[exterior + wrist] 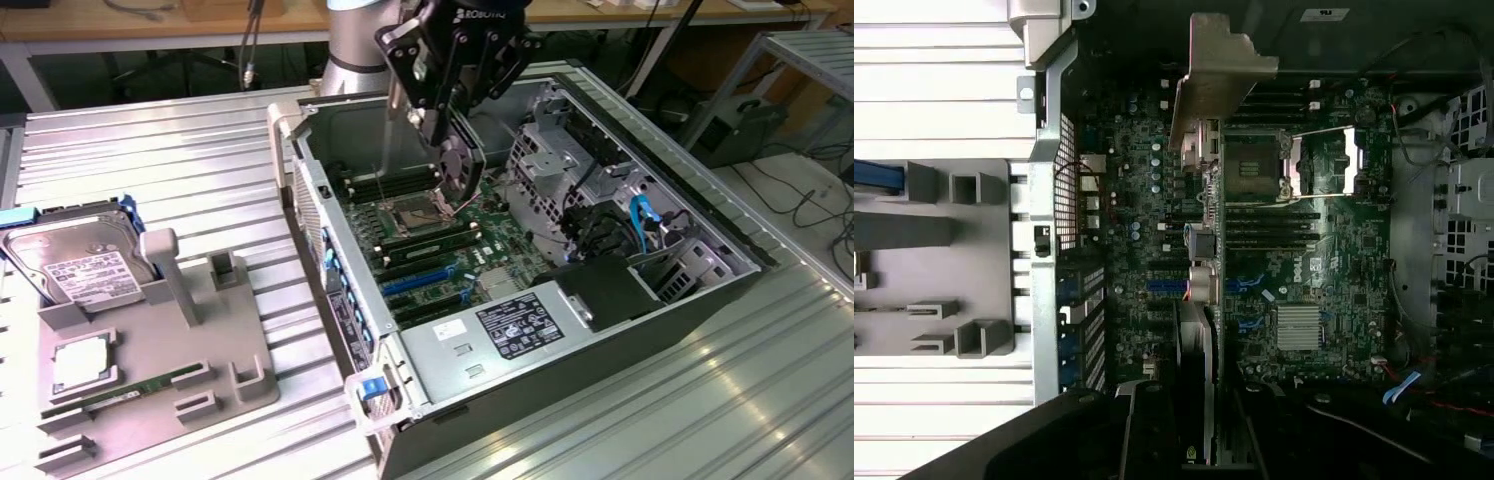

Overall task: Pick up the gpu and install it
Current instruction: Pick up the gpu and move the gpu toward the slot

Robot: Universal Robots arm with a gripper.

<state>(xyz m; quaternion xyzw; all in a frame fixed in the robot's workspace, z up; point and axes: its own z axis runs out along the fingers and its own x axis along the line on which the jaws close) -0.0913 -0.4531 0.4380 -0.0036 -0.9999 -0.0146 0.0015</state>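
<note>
Gpu: the gpu (463,170) hangs in mid-air inside the open computer case (694,270), over the motherboard (501,240) near the CPU socket (407,212).
Gripper: the gripper (447,125) is clamped partway shut on the card's upper end.
Lie: the card hangs directly below the gripper, long axis pointing down at the board, silver bracket (1219,75) uppermost.
Slots: the blue expansion slots (414,280) lie apart, toward the power supply (514,330).
Writing: the gripper reads "ROBOTIQ"; the supply's white label is illegible.

You are looking at a ribbed, shiny bare-metal surface (174,160) carrying a matt grey plastic holder tray (247,385); the green gpu card (461,165) is showing a dull silver metal end bracket (1219,75).
</note>
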